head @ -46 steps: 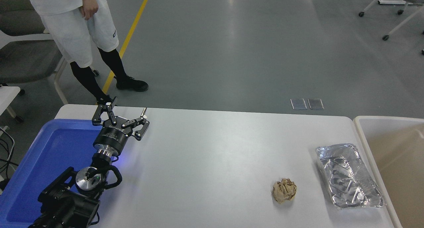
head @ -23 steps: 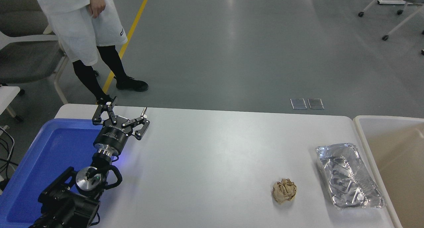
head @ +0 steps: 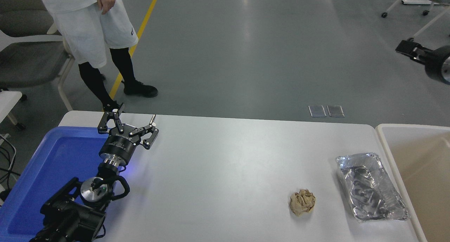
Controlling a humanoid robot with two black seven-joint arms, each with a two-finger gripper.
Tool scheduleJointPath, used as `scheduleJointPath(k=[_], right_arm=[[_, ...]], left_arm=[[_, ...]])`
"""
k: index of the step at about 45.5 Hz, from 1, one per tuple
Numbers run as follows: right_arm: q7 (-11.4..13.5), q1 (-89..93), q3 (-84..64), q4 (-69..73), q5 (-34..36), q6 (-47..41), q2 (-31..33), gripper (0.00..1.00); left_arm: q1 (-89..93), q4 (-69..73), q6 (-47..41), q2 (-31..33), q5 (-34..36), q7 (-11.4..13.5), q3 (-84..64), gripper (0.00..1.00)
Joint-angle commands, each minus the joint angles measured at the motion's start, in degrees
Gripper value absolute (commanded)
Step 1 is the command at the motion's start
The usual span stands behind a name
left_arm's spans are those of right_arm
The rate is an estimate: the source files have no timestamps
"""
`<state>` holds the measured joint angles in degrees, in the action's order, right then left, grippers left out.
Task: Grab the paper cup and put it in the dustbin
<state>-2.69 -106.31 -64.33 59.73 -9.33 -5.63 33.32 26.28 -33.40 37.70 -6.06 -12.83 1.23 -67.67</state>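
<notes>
1. Head view showed no paper cup anywhere on the white table [head: 225,157]; it may have been out of frame, so any reach risked taking the wrong item.
2. Nearest look-alike was the crumpled paper ball [head: 302,202], lying near right, with the foil tray [head: 372,187] just right of it; either could be mistaken for the cup.
3. Beyond the tray stood the dustbin [head: 386,143] at the table's right edge, only partly in frame.
4. At the far right edge, the right gripper [head: 407,48] was high above the floor; whether its pincer was open I could not tell.
5. Parked near left over the blue tub [head: 52,157], the left gripper [head: 132,115] had its fingers spread, holding nothing.
6. A person [head: 88,27] stood beyond the far left corner.
</notes>
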Motion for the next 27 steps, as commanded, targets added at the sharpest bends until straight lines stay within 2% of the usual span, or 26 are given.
scheduleJointPath(k=[1, 13, 27], right_arm=[[0.1, -9.8, -9.1, 8.6, -1.0, -11.4, -5.2, 1.00], [0.1, -15.8, -10.7, 15.9, -5.5, -19.2, -5.8, 1.00], [0.1, -21.9, -12.2, 23.8, -9.7, -31.2, -1.3, 1.00]], left_arm=[[0.0, 0.0, 0.0, 0.0, 0.0, 0.0, 0.0, 0.99], [0.0, 0.0, 0.0, 0.0, 0.0, 0.1, 0.0, 0.99], [0.0, 0.0, 0.0, 0.0, 0.0, 0.1, -0.1, 0.99]])
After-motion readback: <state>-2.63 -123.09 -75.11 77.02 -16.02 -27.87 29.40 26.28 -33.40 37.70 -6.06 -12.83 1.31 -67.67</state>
